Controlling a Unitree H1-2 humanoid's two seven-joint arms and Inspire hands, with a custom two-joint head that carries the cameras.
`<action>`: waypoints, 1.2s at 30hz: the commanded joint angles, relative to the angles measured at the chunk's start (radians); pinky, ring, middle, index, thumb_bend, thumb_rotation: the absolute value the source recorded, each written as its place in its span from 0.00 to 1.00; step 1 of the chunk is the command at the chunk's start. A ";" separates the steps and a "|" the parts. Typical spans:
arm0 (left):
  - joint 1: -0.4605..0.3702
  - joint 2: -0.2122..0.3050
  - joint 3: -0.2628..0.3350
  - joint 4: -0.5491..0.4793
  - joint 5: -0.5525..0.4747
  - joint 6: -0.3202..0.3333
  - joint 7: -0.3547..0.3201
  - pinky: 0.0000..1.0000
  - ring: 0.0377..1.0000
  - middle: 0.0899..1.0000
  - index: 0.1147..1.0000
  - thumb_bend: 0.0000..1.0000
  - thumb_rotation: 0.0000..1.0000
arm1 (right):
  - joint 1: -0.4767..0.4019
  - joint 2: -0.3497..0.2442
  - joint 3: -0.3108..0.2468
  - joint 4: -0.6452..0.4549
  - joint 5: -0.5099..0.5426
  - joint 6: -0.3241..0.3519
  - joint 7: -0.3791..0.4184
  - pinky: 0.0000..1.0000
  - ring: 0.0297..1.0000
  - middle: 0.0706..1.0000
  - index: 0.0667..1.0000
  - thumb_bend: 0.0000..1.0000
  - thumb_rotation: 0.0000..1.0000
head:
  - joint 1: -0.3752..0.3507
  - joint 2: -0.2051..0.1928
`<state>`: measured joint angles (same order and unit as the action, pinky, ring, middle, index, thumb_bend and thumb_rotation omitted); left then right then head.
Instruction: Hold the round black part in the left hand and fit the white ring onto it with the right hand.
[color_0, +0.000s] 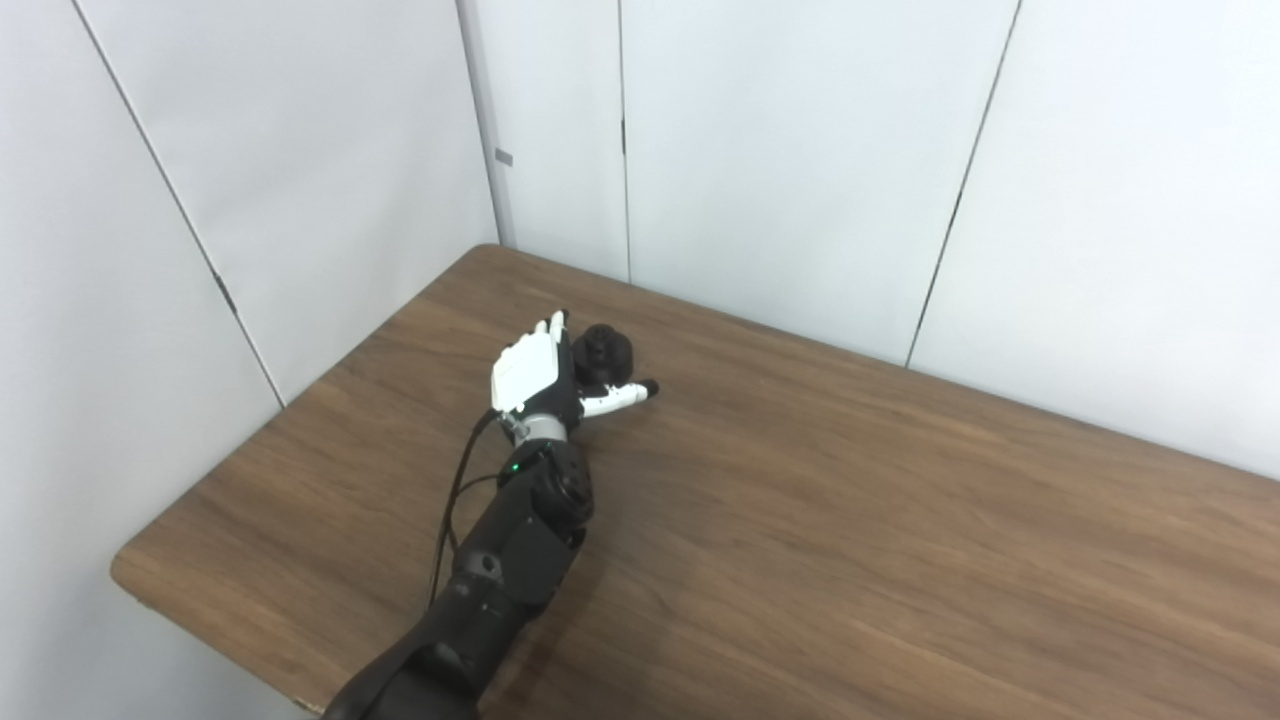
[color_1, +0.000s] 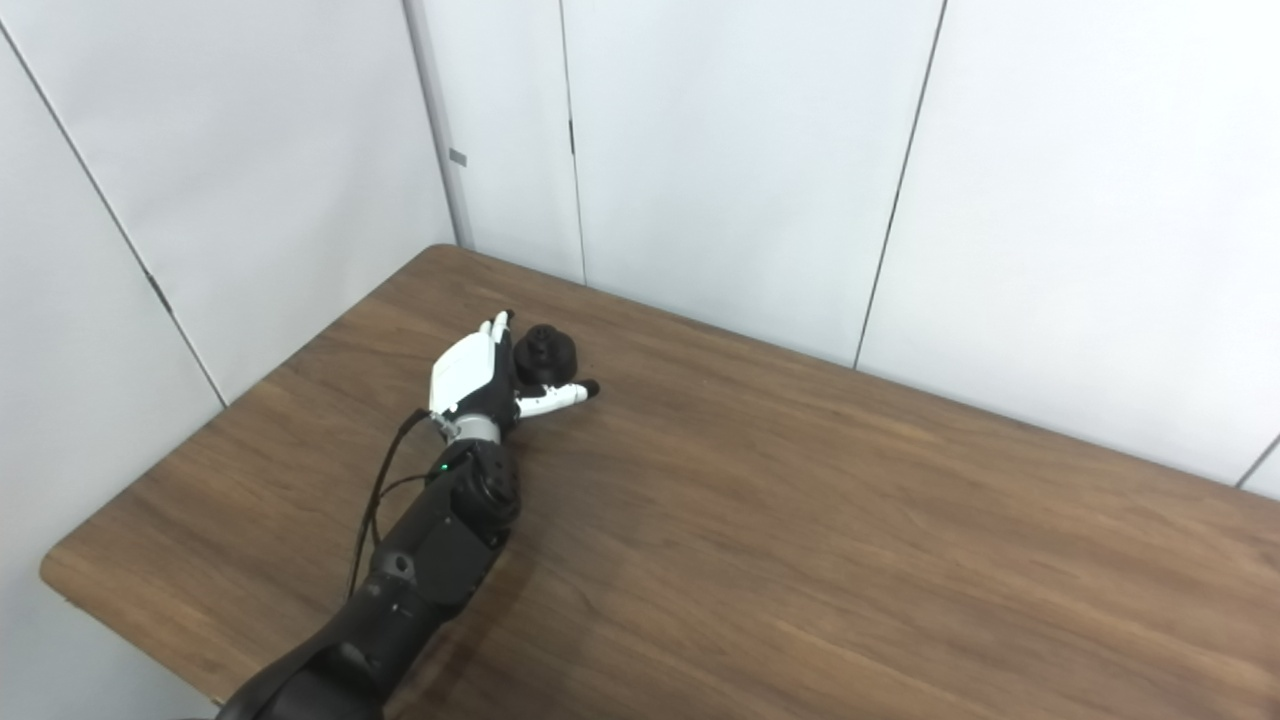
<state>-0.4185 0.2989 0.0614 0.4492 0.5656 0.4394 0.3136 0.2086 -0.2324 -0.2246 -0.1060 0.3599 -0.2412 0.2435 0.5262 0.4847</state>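
Wood-grain table seen from above, set into a corner of white wall panels. One arm enters from the bottom left edge; its left hand reaches toward the table's far left corner. The hand stands on edge, white back facing left, fingers extended upward and away, thumb stretched out to the right, low over the table top. The round black part sits on the table in the crook between fingers and thumb, just beside the palm (whether palm or fingers actually touch it cannot be told at this size). The hand is spread wide and has not closed around the part. A raised knob shows on top of the part. A green light glows on the forearm below the wrist, and a black cable loops along the arm's left side.

The right eye view shows a sliver of an extra wall seam at the far right edge, which the left eye view lacks; otherwise both agree.
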 joint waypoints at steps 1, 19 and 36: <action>-0.015 -0.002 -0.010 0.006 -0.036 -0.017 -0.016 1.00 1.00 1.00 1.00 1.00 0.54 | 0.065 0.047 0.021 0.052 0.006 -0.001 -0.003 1.00 1.00 1.00 1.00 0.56 0.86 | -0.001 0.002; -0.027 -0.008 0.003 0.091 -0.097 -0.192 0.139 1.00 0.92 0.87 0.41 0.51 0.04 | 0.075 0.051 0.026 0.033 -0.010 -0.009 -0.008 1.00 1.00 1.00 1.00 0.52 0.89 | -0.013 0.007; -0.003 0.008 -0.050 0.043 -0.106 -0.281 0.111 1.00 0.91 0.87 0.41 0.51 0.04 | 0.071 0.062 0.033 0.037 -0.011 -0.016 -0.005 1.00 1.00 1.00 1.00 0.56 0.88 | -0.076 0.013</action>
<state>-0.4076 0.2995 0.0276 0.5277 0.4508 0.1884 0.4322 0.2289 -0.2219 -0.2188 -0.1275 0.3381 -0.2426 0.2379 0.4511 0.4970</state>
